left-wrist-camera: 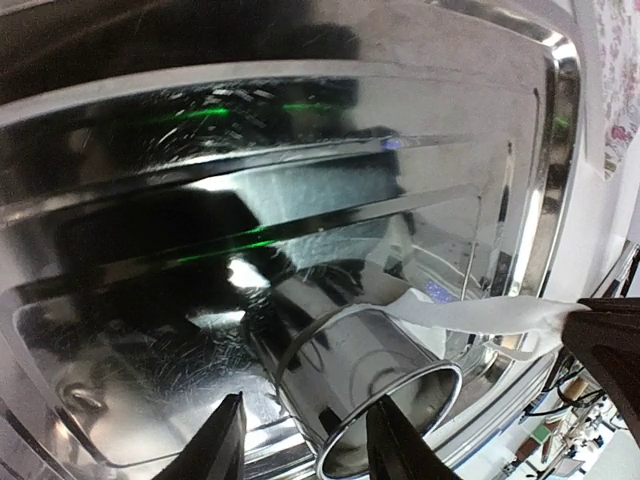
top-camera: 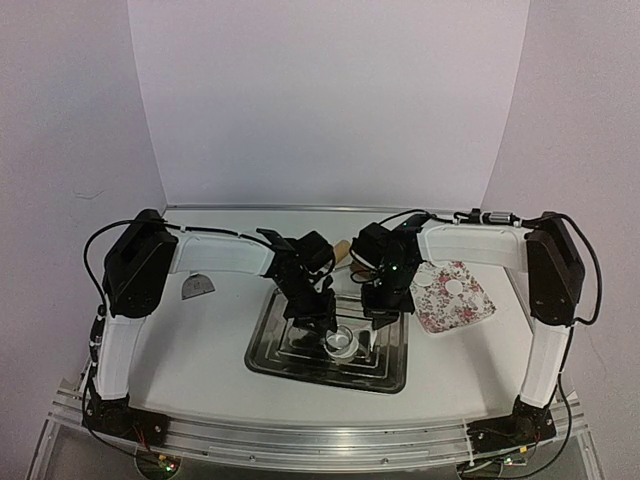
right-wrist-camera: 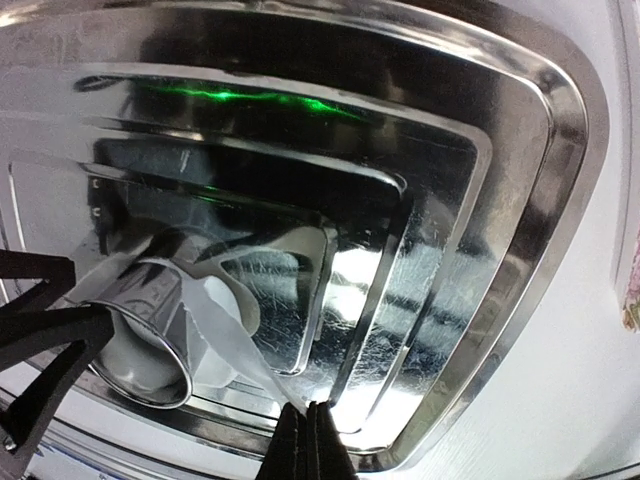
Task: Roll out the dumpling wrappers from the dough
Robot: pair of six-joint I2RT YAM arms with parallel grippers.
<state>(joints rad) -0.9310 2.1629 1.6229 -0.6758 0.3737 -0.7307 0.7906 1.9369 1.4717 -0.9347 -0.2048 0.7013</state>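
Dumpling wrappers [top-camera: 456, 286], white discs, lie on the flowered plate [top-camera: 440, 308] right of centre in the overhead view, just beside the steel tray [top-camera: 300, 365]. Over the tray, at the bottom centre of its wrist view, the right gripper [right-wrist-camera: 305, 440] pinches a dough strip [right-wrist-camera: 235, 345] that stretches to the ring cutter [right-wrist-camera: 150, 300]. The left gripper [left-wrist-camera: 310, 445] stands parted, its fingers on either side of the cutter.
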